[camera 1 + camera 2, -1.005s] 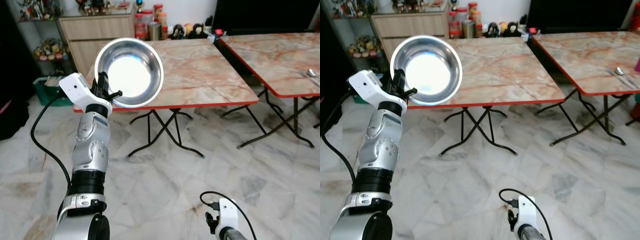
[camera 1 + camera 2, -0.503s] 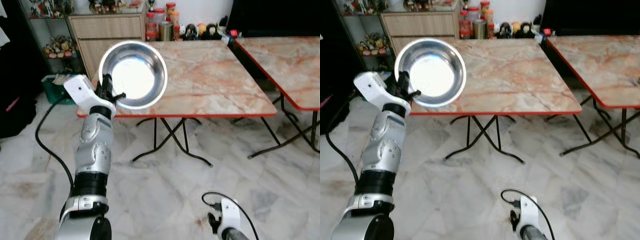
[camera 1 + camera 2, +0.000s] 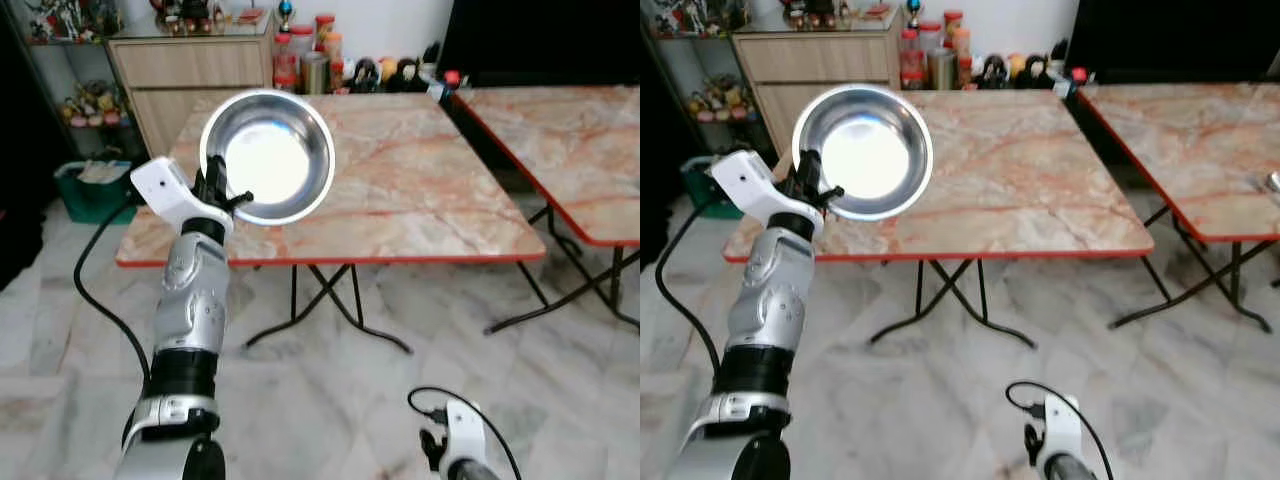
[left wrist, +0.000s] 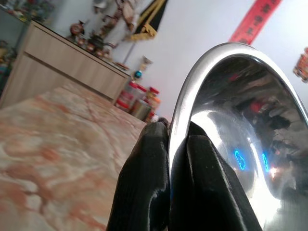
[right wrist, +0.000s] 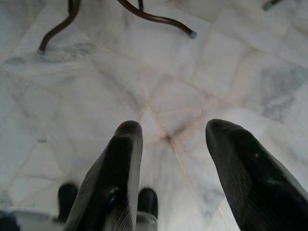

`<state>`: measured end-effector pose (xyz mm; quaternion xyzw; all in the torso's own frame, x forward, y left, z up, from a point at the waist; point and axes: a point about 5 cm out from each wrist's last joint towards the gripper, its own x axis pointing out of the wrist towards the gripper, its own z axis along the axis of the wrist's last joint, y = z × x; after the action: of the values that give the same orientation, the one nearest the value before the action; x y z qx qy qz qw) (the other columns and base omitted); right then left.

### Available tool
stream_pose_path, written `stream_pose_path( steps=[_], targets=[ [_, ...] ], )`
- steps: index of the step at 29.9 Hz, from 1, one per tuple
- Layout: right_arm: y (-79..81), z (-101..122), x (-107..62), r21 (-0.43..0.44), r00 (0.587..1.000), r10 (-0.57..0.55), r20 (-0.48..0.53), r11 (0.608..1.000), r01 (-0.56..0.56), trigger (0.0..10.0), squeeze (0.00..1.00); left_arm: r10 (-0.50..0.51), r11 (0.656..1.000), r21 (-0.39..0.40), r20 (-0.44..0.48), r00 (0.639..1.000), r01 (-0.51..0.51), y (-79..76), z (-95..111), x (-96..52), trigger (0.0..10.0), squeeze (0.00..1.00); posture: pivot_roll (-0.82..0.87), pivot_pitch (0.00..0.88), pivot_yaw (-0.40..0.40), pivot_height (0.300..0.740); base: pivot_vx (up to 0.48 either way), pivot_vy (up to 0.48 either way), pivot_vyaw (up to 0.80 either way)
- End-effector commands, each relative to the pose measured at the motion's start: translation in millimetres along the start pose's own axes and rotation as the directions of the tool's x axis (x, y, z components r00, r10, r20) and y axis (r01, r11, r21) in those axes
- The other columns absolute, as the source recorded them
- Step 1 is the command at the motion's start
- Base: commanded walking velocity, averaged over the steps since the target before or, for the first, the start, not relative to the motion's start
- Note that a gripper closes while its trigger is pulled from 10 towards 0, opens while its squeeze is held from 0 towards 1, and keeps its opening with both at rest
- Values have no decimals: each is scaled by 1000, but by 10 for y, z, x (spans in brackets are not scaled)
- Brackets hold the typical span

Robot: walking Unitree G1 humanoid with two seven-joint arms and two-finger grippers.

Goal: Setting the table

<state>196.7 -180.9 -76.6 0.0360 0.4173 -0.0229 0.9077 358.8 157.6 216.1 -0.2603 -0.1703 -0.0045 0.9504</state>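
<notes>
A shiny steel bowl [image 3: 268,156] is held up on edge, its hollow facing me, in front of the near marble-topped table [image 3: 400,190]. My left gripper [image 3: 212,184] is shut on the bowl's rim at its lower left; in the left wrist view both black fingers [image 4: 144,187] pinch the rim of the bowl [image 4: 231,125]. My right gripper [image 5: 171,130] hangs low, open, over the pale marble floor [image 5: 202,62], its wrist [image 3: 460,445] near the bottom of the head view.
A second red-edged table [image 3: 570,140] stands to the right with a narrow gap between. Jars and bottles [image 3: 320,55] line the far table edge by a wooden cabinet [image 3: 190,70]. Folding table legs [image 3: 330,300] cross underneath. A green crate [image 3: 90,185] sits on the floor at left.
The view has shifted as I move: the near table now sits closer and more central. My left gripper still holds the bowl up the same way; the right arm still hangs.
</notes>
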Motion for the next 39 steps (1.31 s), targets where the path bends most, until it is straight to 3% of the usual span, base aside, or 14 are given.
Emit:
stream_pose_path(
  steps=[1,32,39],
  targets=[
    [90,23,14,-1,1000,25,2,1000,-25,10000,0,9,1000,14,28,1000,-10,51,85,7,10000,0,33,0,-30,740,398,0,0],
    [65,-9,6,13,1000,8,-5,1000,-8,10000,0,-57,998,18,-72,996,58,-81,-106,-35,10000,0,26,0,-24,740,398,0,0],
    [19,-144,-31,10,999,-4,-39,1000,4,10000,0,-105,994,9,-180,978,109,-146,-263,-70,10000,0,23,0,-19,740,56,0,0]
  ],
)
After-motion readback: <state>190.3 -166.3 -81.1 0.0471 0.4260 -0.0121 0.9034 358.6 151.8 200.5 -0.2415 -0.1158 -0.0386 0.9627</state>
